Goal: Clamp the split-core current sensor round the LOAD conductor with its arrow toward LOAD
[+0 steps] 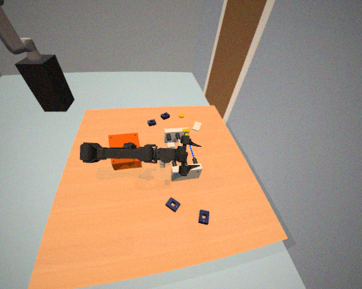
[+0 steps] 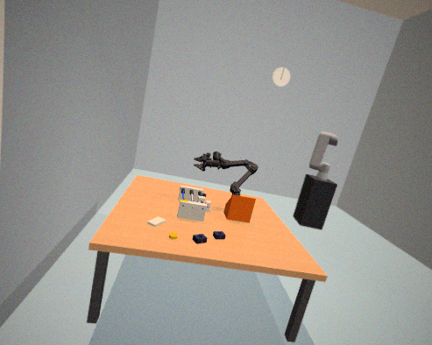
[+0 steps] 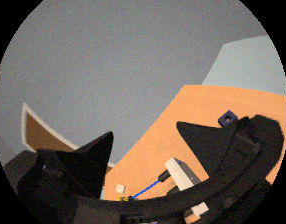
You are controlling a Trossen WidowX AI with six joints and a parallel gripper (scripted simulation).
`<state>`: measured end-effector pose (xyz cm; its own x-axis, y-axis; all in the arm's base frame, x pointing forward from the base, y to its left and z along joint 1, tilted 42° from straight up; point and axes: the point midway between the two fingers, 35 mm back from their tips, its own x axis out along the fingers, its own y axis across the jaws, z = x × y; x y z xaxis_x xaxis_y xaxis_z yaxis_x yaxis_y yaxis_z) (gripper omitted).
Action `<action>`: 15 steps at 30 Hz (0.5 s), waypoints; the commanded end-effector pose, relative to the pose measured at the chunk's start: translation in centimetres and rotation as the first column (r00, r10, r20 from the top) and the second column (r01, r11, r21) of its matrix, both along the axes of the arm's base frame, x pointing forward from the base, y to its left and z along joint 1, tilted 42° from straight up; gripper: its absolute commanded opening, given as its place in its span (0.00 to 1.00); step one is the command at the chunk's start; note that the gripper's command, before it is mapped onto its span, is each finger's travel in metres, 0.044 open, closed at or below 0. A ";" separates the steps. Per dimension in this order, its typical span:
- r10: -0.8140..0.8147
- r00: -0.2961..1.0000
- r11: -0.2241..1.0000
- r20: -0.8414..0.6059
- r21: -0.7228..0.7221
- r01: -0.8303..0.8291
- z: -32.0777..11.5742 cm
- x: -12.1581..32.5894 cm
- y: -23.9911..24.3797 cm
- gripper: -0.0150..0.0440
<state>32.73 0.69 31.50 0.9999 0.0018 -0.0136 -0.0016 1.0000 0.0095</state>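
Observation:
My gripper (image 1: 200,156) (image 2: 195,162) (image 3: 145,130) is open and empty, raised high above the two pale end panels. Conductors run between the rear panel (image 1: 172,130) and the front panel (image 1: 186,175) (image 3: 179,173). A blue conductor (image 1: 192,151) (image 3: 145,190) shows beside the gripper; the others are partly hidden by the arm. A yellow marking (image 1: 186,130) is on the rear panel. Two dark blue blocks with holes lie apart, one block (image 1: 169,202) nearer the panels and another block (image 1: 204,212) farther right. The LOAD lettering, the arrow and which piece is the open sensor cannot be told.
An orange box (image 1: 124,140) (image 2: 243,209) stands by the arm's base. Two more dark blue blocks, one (image 1: 151,122) (image 2: 219,235) and another (image 1: 165,116) (image 2: 200,238), a yellow disc (image 1: 181,116) (image 2: 173,235) and a cream block (image 1: 197,126) (image 2: 156,221) lie beyond the rear panel.

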 end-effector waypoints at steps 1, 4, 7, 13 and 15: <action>0.026 0.982 1.000 -0.186 0.005 -0.025 -3.8 2.9 2.5 1.00; 0.034 0.938 0.999 -0.344 -0.016 -0.042 -7.2 4.8 5.2 1.00; 0.022 0.873 0.996 -0.487 -0.066 -0.062 -10.8 6.0 7.9 1.00; -0.064 0.709 0.964 -0.702 -0.228 -0.138 -18.3 6.6 13.2 1.00; -0.110 0.654 0.940 -0.748 -0.293 -0.177 -20.7 6.3 14.9 1.00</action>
<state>39.49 12.88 15.07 0.7399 -0.0385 -0.6716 -0.1131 0.9770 -0.1806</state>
